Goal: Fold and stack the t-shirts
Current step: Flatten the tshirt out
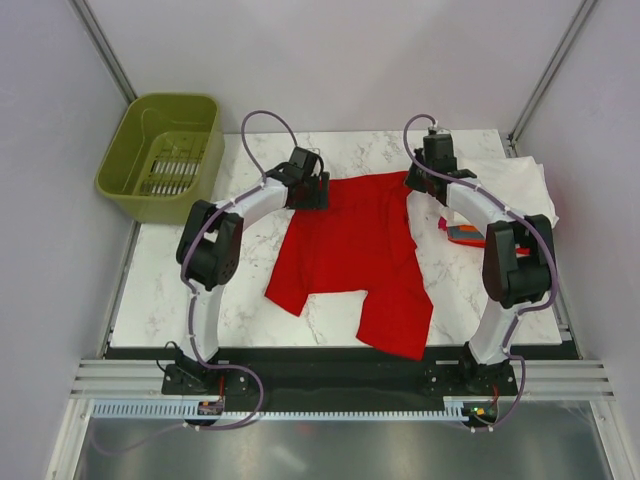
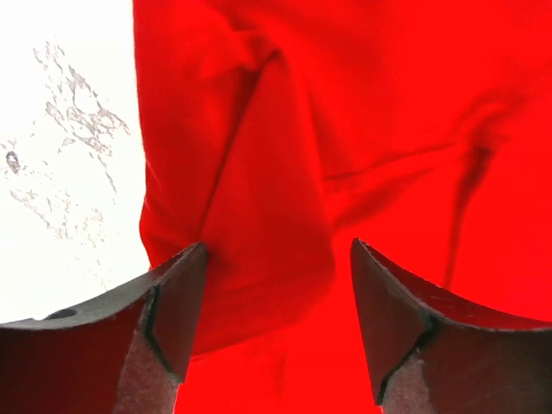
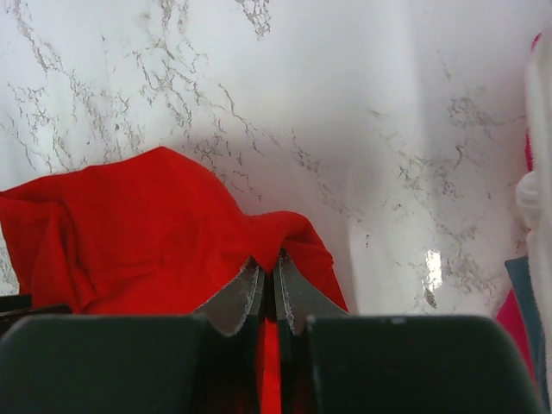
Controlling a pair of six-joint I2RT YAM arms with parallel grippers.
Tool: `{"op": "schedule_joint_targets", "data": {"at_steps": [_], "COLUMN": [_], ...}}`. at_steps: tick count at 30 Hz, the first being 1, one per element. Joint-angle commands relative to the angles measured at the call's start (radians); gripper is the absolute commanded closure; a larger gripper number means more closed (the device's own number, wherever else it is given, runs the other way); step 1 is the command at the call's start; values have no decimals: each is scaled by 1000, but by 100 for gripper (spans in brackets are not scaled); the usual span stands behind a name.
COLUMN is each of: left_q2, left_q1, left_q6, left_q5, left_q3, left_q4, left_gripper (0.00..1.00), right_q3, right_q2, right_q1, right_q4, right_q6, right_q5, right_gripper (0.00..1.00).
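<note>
Red shirt (image 1: 350,250) lay spread over the middle of the marble surface (image 1: 168,282), rumpled, with one sleeve reaching toward 7 o'clock and a longer flap running down toward 5 o'clock, just past the near edge. At the shirt's 11 o'clock corner sat the left fingers (image 1: 312,192). The left wrist view showed them (image 2: 183,280) standing wide apart just over the cloth, with nothing between them. At the shirt's 1 o'clock corner were the right fingers (image 1: 418,182). In the right wrist view they (image 3: 246,293) were drawn almost together, pinching a raised fold of the red cloth, which bunched up off the marble around the tips. At 3 o'clock, clear of the shirt, a white cloth (image 1: 525,180) lay at the surface's edge, with an orange and grey piece (image 1: 464,235) beside it. An olive basket (image 1: 160,155) stood at 10 o'clock, hanging partly past the surface's far left corner.
</note>
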Motion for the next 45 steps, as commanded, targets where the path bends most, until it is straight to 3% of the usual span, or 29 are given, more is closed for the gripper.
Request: {"op": "schedule_joint_targets", "data": {"at_steps": [1, 5, 6, 8, 12, 16, 20, 26, 31, 34, 38, 44, 45], "left_q2": [32, 12, 1, -45, -155, -223, -235, -247, -211, -151, -99, -60, -42], "left_q1": [-21, -16, -13, 16, 116, 272, 356, 367, 367, 367, 366, 366, 366], "left_q6": [52, 34, 31, 15, -22, -49, -57, -43, -61, -80, -103, -129, -129], "left_q5": [-81, -96, -90, -47, 168, 195, 181, 151, 142, 129, 123, 164, 172], "left_q3": [66, 57, 54, 40, -1, -5, 28, 22, 2, 44, 104, 182, 213], "left_q4": [-37, -48, -51, -59, -62, -80, -109, -106, -65, -45, -5, 35, 35], "left_gripper": [44, 91, 98, 98, 98, 98, 98, 98, 98, 98, 98, 98, 92], "right_q3": [-17, -14, -14, -1, 41, 106, 97, -116, -386, -390, -272, -242, -254], "right_q2": [-23, -15, -9, 0, 29, 52, 3, -188, -330, -348, -327, -359, -357], "right_q1": [-15, -35, -38, -46, -51, -54, -64, -66, -61, -61, -66, -51, -44], "right_q4": [59, 59, 58, 56, 48, 25, 33, 162, 307, 302, 260, 360, 348], "right_q6": [22, 33, 37, 42, 48, 48, 65, 89, 152, 138, 122, 120, 120], "right_q5": [-33, -30, -30, -30, -29, -4, 26, -71, -104, -46, 17, -153, -142], "right_gripper": [89, 90, 90, 91, 95, 99, 100, 100, 100, 100, 100, 100, 98]}}
